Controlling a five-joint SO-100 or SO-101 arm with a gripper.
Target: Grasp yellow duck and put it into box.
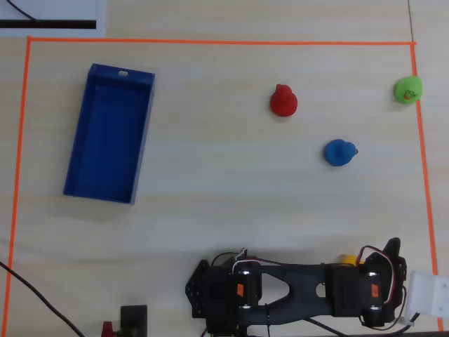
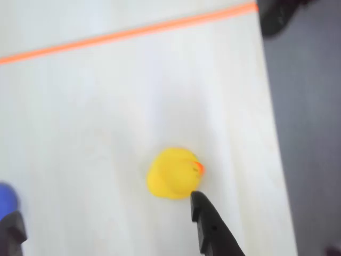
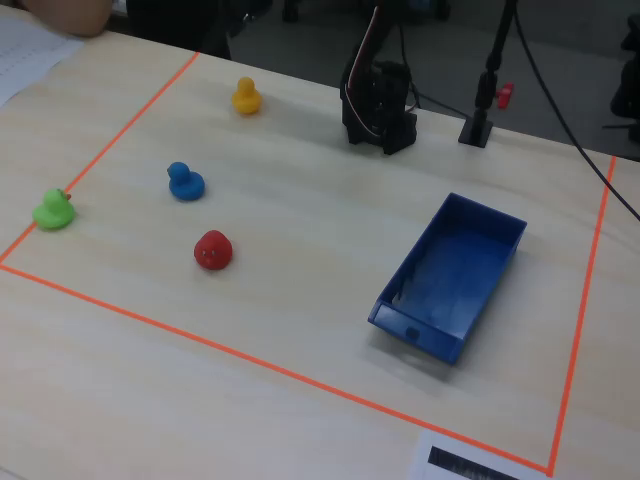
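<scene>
Overhead view: the long rectangular blue plastic box (image 1: 109,133) lies at the left inside the orange tape border (image 1: 210,41), its long axis running roughly top to bottom with a slight tilt, the slotted short end at the top. Nothing is in it. A red toy duck (image 1: 283,101), a blue toy duck (image 1: 339,152) and a green toy duck (image 1: 407,89) stand well apart on the pale wooden table (image 1: 224,203). Only a sliver of the small rounded yellow duck (image 1: 346,260) shows at the black arm's upper edge.

Wrist view: the yellow duck (image 2: 173,173) sits on the table, its orange beak pointing right. The gripper (image 2: 106,218) is spread wide and holds nothing; one dark fingertip (image 2: 200,205) is just below the duck.

Fixed view: the box (image 3: 455,275) is bare inside. The yellow duck (image 3: 246,97) stands near the far edge, left of the arm's base (image 3: 380,110).
</scene>
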